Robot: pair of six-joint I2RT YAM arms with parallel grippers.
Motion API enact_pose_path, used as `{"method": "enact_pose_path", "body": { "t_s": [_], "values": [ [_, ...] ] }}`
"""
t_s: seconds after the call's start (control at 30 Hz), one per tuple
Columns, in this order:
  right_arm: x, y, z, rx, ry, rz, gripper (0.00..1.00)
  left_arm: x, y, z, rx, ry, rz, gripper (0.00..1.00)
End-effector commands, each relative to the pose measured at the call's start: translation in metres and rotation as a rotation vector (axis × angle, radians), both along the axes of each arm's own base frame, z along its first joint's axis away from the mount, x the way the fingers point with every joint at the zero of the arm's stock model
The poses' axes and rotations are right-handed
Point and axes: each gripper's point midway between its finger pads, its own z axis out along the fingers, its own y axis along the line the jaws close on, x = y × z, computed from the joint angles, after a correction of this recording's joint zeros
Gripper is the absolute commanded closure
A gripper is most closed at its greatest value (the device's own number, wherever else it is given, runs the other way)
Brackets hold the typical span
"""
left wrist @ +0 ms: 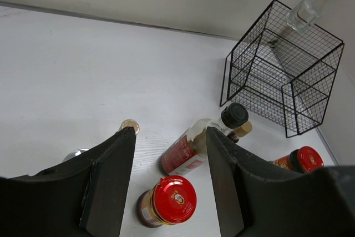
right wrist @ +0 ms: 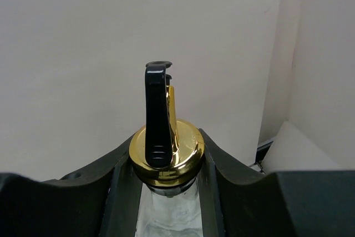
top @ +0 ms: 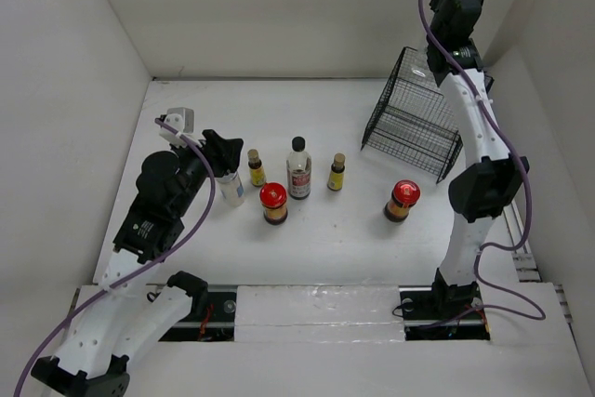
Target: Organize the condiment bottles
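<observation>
A white table (top: pixel 316 248) holds a black wire basket (top: pixel 414 123) at its far right. The right claw (right wrist: pixel 166 162), raised high, is clenched on a tall clear bottle (right wrist: pixel 166 151) just under its gold spout. The left claw (left wrist: pixel 171 131) hangs spread apart, grasping nothing, just beside a white bottle (top: pixel 231 185). Standing to that bottle's right are a black-capped bottle (top: pixel 298 169), a near red-lidded jar (top: pixel 273 202), a far red-lidded jar (top: pixel 402 200) and two small yellow bottles, one left (top: pixel 256 167) and one right (top: pixel 337 172) of the black cap.

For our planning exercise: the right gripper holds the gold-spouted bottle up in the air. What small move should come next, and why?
Probably lower the right gripper slowly toward the table. It is shut on the bottle below its gold spout, hanging above the wire basket, while the other bottles stand on the table.
</observation>
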Motion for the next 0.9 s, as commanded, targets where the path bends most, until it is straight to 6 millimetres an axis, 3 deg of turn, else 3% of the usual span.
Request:
{"method": "enact_pose_path", "body": {
  "t_s": [0.0, 0.3, 0.57, 0.87],
  "values": [
    [-0.029, -0.015, 0.075, 0.051, -0.26, -0.05, 0.94, 0.003, -0.001, 0.008, -0.007, -0.04, -0.002, 0.51],
    [-0.014, -0.014, 0.026, 0.056, -0.194, -0.078, 0.94, 0.005, -0.002, 0.005, -0.003, -0.03, -0.002, 0.51],
    [0.002, -0.006, -0.029, 0.039, -0.099, -0.07, 0.94, 0.005, -0.002, 0.005, -0.003, -0.03, -0.002, 0.51],
    [0.01, 0.001, -0.058, 0.107, -0.081, -0.031, 0.91, 0.004, -0.003, 0.005, -0.004, -0.03, -0.014, 0.51]
  ]
}}
